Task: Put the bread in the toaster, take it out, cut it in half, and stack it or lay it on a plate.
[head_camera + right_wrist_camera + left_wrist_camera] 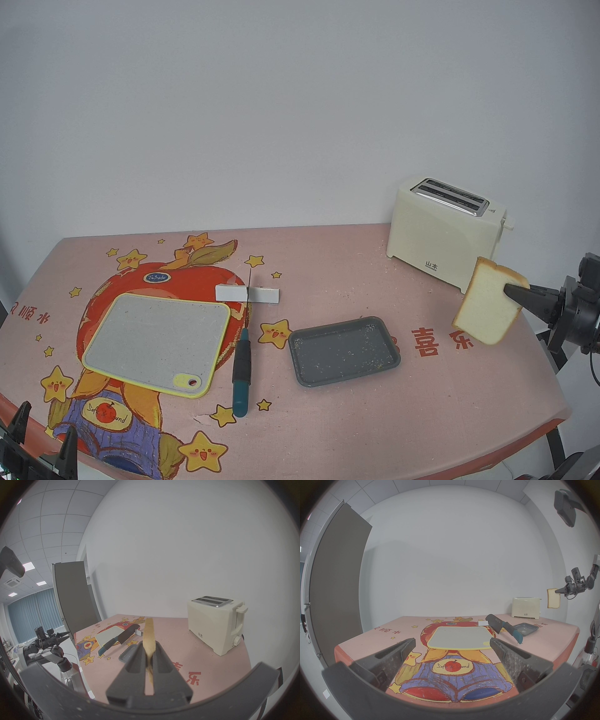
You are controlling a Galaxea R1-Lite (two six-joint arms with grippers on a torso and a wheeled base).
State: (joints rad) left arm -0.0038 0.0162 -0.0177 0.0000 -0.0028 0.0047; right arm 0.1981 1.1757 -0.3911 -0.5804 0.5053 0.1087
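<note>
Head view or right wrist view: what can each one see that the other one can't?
Head view alone: the bread's wide flat face and the whole top of the cutting board. Right wrist view alone: the toaster end with its knob, ceiling lights and blue curtains. Both: the toaster, the knife, the grey tray, and the bread pinched in the right jaws.

Pale bread slice (489, 309) upright in mid-air just beside cream toaster (437, 237), grey plate (344, 351) near it, knife (241, 369) farther off
</note>
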